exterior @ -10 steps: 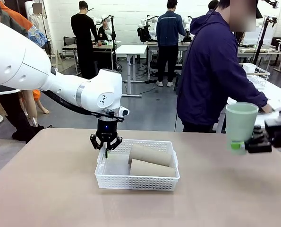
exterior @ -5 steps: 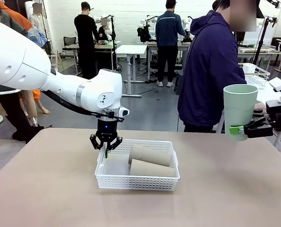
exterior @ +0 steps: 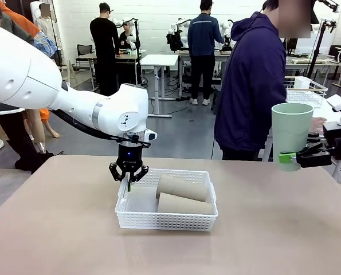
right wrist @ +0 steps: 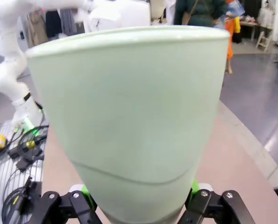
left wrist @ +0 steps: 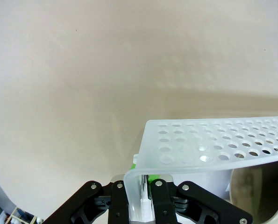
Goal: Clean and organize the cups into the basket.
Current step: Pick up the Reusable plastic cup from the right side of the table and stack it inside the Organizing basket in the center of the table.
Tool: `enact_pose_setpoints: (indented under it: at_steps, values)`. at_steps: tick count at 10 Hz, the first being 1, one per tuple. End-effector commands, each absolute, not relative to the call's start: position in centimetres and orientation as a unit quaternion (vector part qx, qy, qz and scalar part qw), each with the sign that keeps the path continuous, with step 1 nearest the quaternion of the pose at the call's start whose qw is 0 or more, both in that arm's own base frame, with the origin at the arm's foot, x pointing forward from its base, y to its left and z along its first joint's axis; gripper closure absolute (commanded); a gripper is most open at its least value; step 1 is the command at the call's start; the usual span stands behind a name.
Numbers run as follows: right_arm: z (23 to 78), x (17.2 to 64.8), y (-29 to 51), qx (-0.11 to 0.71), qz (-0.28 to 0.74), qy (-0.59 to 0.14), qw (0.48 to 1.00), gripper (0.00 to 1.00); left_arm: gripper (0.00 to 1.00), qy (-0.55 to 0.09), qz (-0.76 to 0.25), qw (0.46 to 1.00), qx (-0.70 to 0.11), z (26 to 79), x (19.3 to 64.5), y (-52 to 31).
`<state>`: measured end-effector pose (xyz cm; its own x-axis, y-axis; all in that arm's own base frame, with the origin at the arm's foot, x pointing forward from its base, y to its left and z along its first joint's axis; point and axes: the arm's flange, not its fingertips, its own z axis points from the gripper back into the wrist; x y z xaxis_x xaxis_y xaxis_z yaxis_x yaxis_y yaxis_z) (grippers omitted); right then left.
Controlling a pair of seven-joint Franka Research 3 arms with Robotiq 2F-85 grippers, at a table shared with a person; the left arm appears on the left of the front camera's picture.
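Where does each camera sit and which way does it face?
Front: fixed between the arms, facing across the table at the person; both arms show, left claw pinching the white basket, right claw holding the mint green cup.
Left wrist: on that wrist, looking down its fingers at the basket rim and table.
Right wrist: on that wrist, looking along its fingers at the cup.
Shared: basket in front and left wrist; cup in front and right wrist.

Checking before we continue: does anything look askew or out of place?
Both tan cups lie on their sides in the basket, not upright. The mint cup stands upright in the right claw. Nothing spilled.
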<state>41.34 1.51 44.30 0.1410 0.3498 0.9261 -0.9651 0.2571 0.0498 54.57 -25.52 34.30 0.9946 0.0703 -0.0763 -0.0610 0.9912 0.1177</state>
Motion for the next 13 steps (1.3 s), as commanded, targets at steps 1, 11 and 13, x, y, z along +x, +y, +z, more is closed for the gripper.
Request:
enact_pose_setpoints:
  at_steps: [1, 11, 13]
  values:
    - [49.0, 41.5, 7.6, 0.308, 0.578, -0.369, 0.659, 0.21, 1.00, 0.040, 0.033, 0.997, 0.063, 34.2, 54.5, -25.5]
    - [43.1, 46.6, 32.1, 0.162, 0.710, -0.086, 0.680, 0.21, 1.00, 0.040, 0.033, 0.997, 0.063, 34.2, 54.5, -25.5]
    - [41.4, 47.0, 32.9, 0.156, 0.717, -0.064, 0.677, 0.21, 1.00, 0.040, 0.033, 0.997, 0.063, 34.2, 54.5, -25.5]
